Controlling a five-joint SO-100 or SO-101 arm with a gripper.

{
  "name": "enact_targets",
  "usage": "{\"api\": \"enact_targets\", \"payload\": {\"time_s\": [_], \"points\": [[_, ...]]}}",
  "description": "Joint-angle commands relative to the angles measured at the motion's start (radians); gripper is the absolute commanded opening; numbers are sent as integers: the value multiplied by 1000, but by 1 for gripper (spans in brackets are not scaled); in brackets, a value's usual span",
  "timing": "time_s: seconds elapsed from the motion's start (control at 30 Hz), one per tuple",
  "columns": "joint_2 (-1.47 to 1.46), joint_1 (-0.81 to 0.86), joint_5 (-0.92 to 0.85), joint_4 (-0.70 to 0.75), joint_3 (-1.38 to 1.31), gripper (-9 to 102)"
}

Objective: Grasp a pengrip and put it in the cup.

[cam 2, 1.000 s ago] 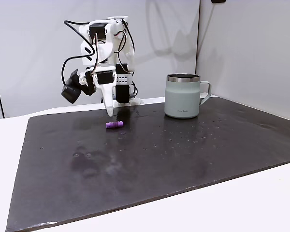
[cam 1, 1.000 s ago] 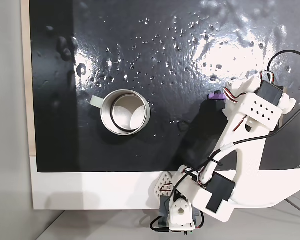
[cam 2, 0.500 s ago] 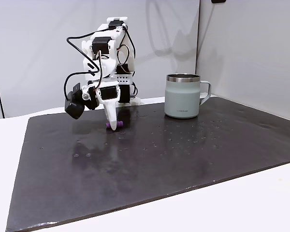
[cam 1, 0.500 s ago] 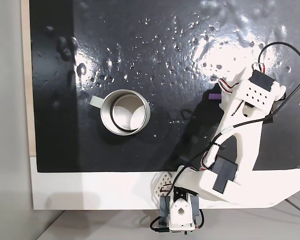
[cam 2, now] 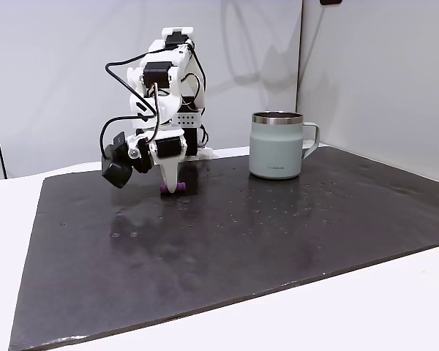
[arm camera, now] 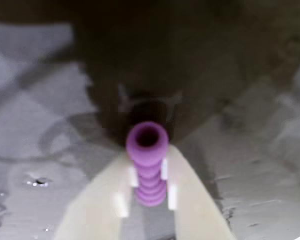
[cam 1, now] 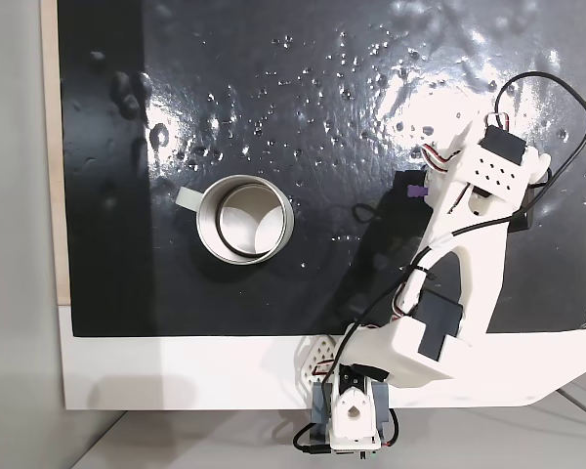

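Down at the dark mat my gripper stands nearly upright, tips touching or almost touching the mat's surface; between them lies the pengrip, a small purple ribbed tube, of which one end peeks out beside my pale finger in a fixed view; from above, in a fixed view, the pengrip shows as a purple sliver at the left edge of my white wrist, with my gripper mostly hidden under the arm's own body; in the wrist view the pengrip sits end-on, its open mouth facing the camera, and my two cream fingers run along either side of it, my gripper narrowed close about it, their small white tabs just beside its ribs; whether the fingers truly press the tube or merely flank it, I cannot tell, for the view is blurred; the pengrip appears to rest on the mat, not lifted; the cup, a grey-green mug with a silvery rim and a handle on its right in that view, stands upright on the mat, well apart from me; from above the cup shows pale inside; the mat lies on the white counter.
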Motion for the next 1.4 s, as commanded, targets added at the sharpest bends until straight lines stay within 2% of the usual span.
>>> {"api": "enact_targets", "payload": {"time_s": [0.0,0.13,0.53,0.9,1.03,1.37], "points": [[14,-2,17,25,-61,0],[87,-2,31,69,-77,0],[430,2,0,324,-181,0],[756,-34,-14,334,-227,0],[821,-106,3,336,-221,0],[833,-419,156,339,-213,0]]}}
